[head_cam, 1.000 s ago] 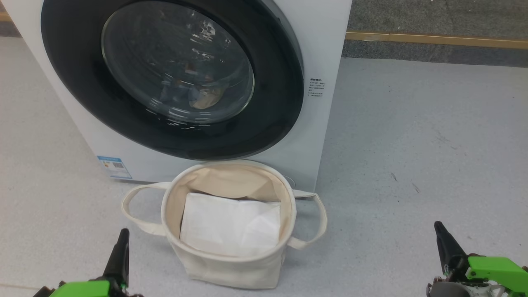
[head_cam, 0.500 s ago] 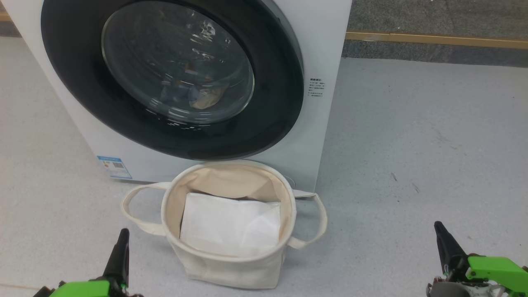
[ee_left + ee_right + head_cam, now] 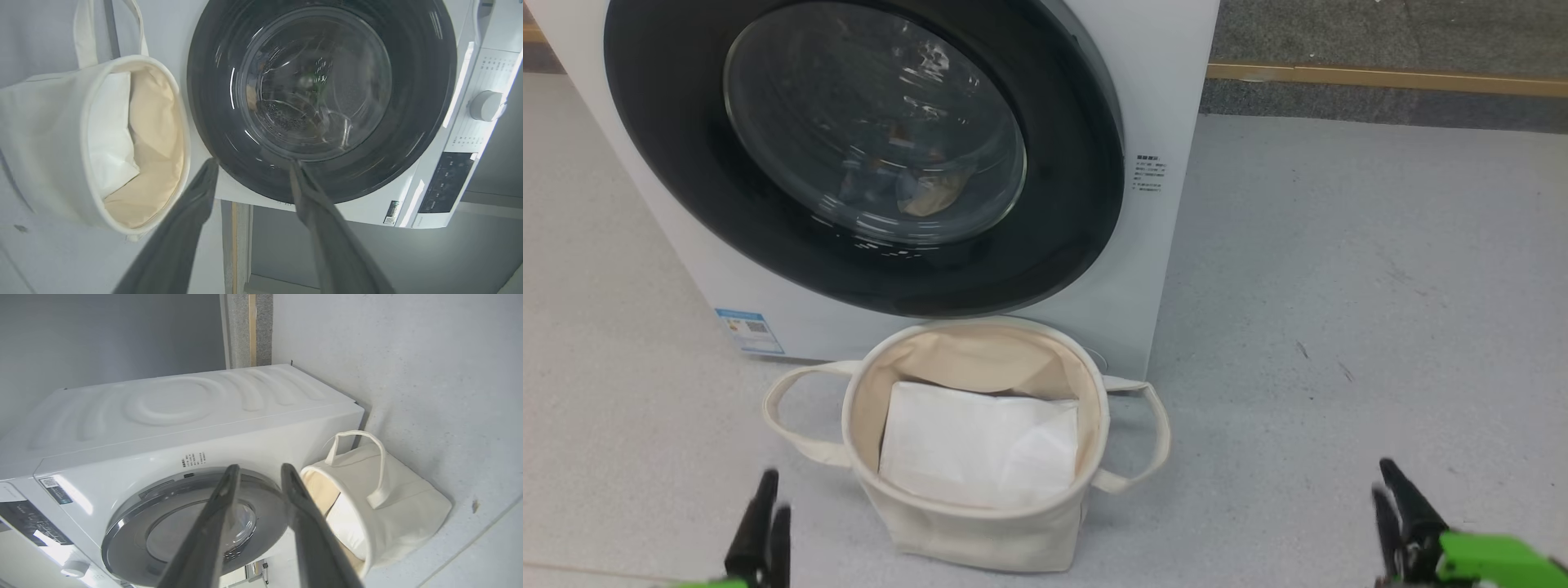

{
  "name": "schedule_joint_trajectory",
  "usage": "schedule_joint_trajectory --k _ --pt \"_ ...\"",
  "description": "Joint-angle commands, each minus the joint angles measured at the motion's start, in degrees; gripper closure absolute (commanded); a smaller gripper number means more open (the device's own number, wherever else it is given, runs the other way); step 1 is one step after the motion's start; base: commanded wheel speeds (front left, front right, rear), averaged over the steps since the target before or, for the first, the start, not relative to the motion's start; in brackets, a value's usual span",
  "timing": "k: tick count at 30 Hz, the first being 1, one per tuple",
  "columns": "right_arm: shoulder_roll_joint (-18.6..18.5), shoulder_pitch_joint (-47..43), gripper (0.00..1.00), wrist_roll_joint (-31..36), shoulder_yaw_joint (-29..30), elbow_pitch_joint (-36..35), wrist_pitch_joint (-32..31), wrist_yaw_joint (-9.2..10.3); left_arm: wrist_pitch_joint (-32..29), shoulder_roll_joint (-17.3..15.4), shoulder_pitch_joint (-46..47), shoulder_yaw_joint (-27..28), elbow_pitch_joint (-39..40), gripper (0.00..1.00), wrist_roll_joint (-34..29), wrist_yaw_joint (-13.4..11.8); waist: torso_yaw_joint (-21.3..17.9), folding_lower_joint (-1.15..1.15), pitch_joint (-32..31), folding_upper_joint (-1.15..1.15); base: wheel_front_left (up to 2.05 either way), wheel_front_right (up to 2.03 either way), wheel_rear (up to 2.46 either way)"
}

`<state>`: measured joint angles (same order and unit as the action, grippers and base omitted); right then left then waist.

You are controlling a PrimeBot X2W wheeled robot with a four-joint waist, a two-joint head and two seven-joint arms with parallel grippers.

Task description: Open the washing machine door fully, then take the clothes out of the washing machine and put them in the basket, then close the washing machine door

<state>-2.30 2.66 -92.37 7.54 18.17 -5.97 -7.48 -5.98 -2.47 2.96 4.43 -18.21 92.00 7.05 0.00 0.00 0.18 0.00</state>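
Cream basket [image 3: 980, 535] holds a white sheet [image 3: 980, 445]; clothes [image 3: 929, 193] inside washing machine [image 3: 1168, 82].

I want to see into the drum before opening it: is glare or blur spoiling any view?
Head view: bright reflections streak the washing machine door, though the clothes show dimly through its glass; left gripper and right gripper are motion-blurred. Left wrist view: glare streaks the glass, fingers soft. Right wrist view: the door is washed out to grey.
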Motion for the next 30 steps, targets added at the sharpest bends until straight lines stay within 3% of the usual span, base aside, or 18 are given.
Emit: schedule_joint_trajectory --k 1,7,15,30 --pt "0.0 -0.1 0.00 0.0 0.0 0.3 0.0 0.00 0.0 0.0 -0.2 0.0 -0.3 0.00 0.0 0.0 0.0 0.00 0.0 0.00 0.00 0.00 0.00" --pt "0.0 0.2 0.00 0.7 -0.1 -0.7 1.2 0.00 1.2 0.0 0.0 -0.4 0.3 0.00 0.0 0.0 0.1 0.13 -0.1 0.00 0.00 0.00 0.00" --pt "0.0 0.6 0.00 2.2 -0.3 -2.1 2.5 0.00 2.5 0.0 0.2 -0.1 1.5 0.00 -1.7 -0.2 0.2 0.00 0.1 0.00 0.00 0.00 0.00" --pt "-0.1 2.4 0.00 11.9 -0.9 -5.6 4.9 0.00 4.9 -0.1 0.8 0.4 7.1 0.00 -12.0 -1.3 0.4 0.00 0.3 0.00 0.00 0.00 0.00"
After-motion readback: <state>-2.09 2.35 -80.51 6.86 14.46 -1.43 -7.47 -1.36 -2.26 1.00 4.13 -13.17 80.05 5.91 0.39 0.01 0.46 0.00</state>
